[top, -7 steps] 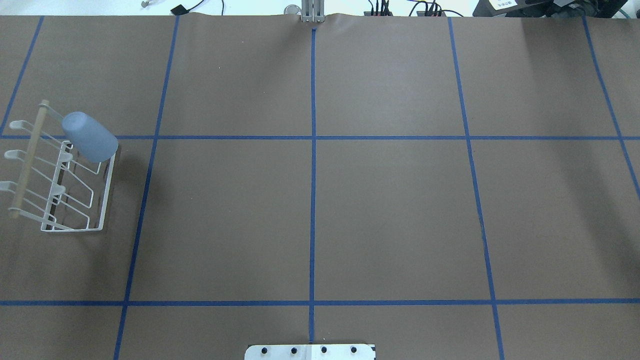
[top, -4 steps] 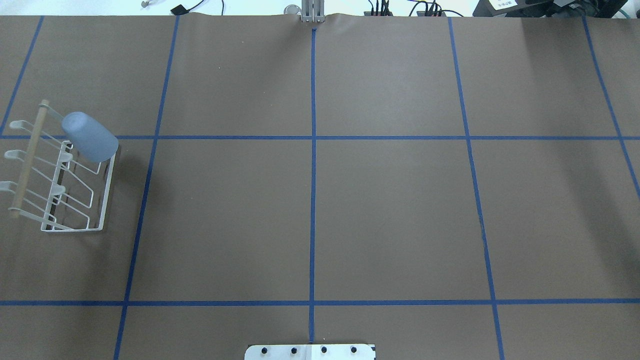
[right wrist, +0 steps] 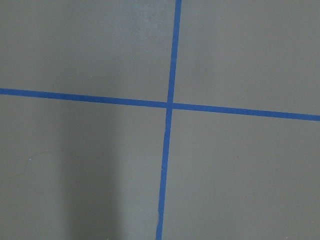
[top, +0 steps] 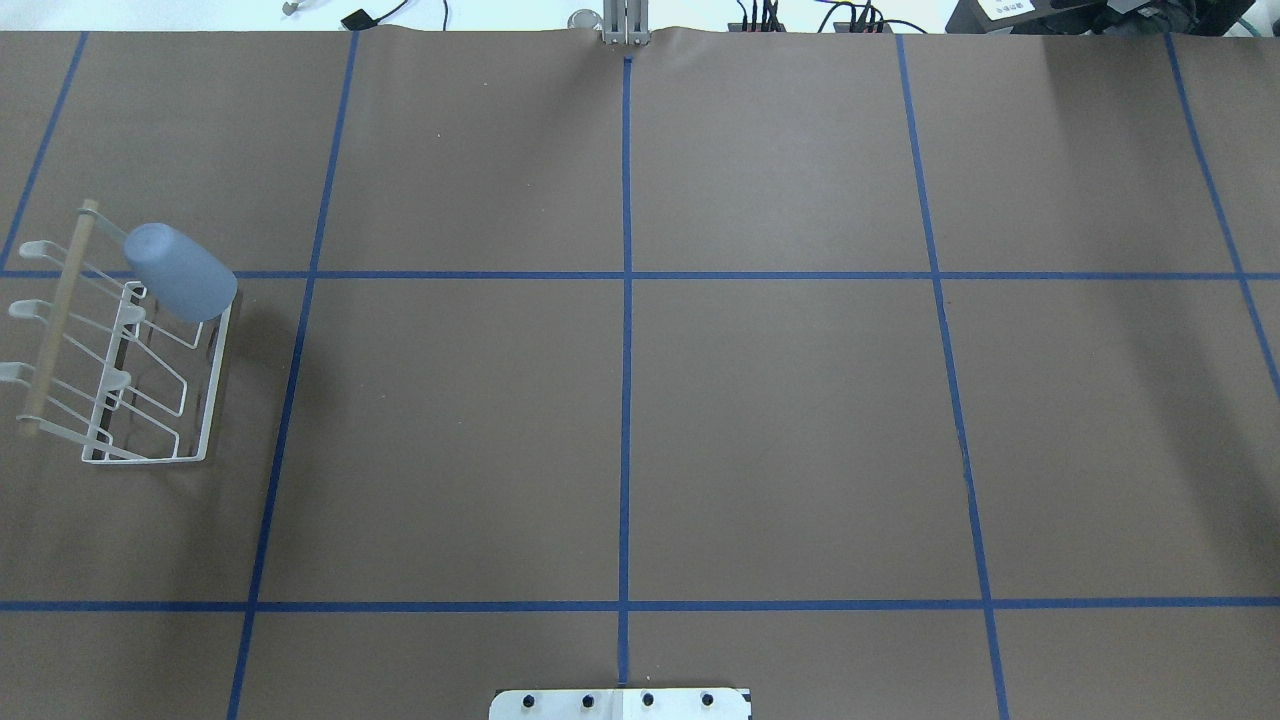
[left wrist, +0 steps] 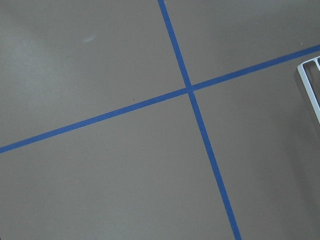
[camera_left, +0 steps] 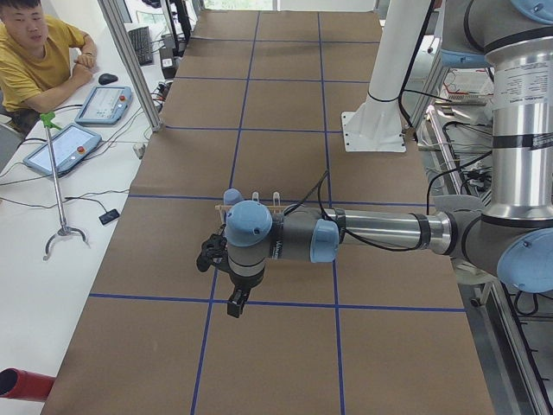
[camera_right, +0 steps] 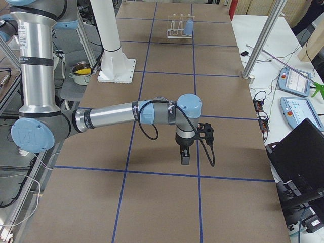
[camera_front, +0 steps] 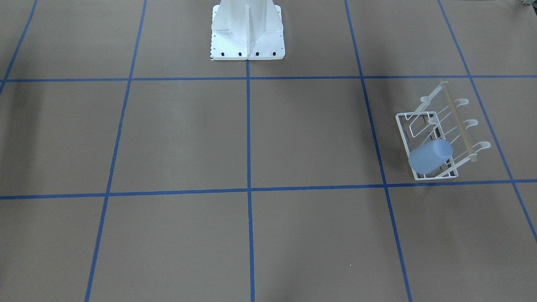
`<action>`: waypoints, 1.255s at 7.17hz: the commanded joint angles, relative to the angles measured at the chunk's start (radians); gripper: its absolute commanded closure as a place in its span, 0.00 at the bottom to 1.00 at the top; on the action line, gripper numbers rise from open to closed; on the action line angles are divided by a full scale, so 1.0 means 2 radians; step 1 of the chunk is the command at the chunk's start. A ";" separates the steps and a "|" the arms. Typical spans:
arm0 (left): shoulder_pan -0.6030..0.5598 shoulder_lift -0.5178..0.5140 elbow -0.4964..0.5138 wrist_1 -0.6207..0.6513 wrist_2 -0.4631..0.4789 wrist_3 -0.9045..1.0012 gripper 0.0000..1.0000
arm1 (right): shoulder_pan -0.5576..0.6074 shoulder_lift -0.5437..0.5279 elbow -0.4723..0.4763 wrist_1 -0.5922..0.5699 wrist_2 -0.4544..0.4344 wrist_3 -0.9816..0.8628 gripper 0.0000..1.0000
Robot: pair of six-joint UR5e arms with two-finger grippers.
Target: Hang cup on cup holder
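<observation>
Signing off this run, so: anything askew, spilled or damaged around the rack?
Nothing stands out. The cup sits tilted on the prong at one end of the cup holder, which stands flat on the table. No spill or damage visible.

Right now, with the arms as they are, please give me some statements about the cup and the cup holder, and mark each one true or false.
1. The cup hangs tilted on the cup holder. True.
2. The cup holder stands on the robot's right side of the table. False: it stands near the table's edge on the robot's left.
3. The left gripper holds the cup. False: it hangs above the bare table, apart from the cup.
4. The wooden dowel runs along the cup holder's side that is away from the table's middle. True.
5. Two cups are on the cup holder. False: there is only one.
</observation>
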 commanded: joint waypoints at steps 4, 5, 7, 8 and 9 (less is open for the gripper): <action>0.000 0.014 -0.009 0.000 0.000 -0.001 0.02 | 0.000 -0.002 -0.001 -0.001 0.002 0.001 0.00; 0.000 0.015 -0.010 0.000 0.000 -0.001 0.02 | 0.000 -0.002 -0.001 -0.001 0.002 0.001 0.00; 0.000 0.016 -0.010 0.000 0.001 -0.002 0.02 | 0.000 -0.002 -0.001 -0.001 0.002 0.000 0.00; 0.000 0.016 -0.010 0.000 0.000 -0.002 0.02 | 0.000 -0.002 -0.001 -0.001 0.002 0.000 0.00; 0.000 0.016 -0.010 0.000 0.001 -0.002 0.02 | 0.000 -0.002 -0.004 -0.001 0.002 0.001 0.00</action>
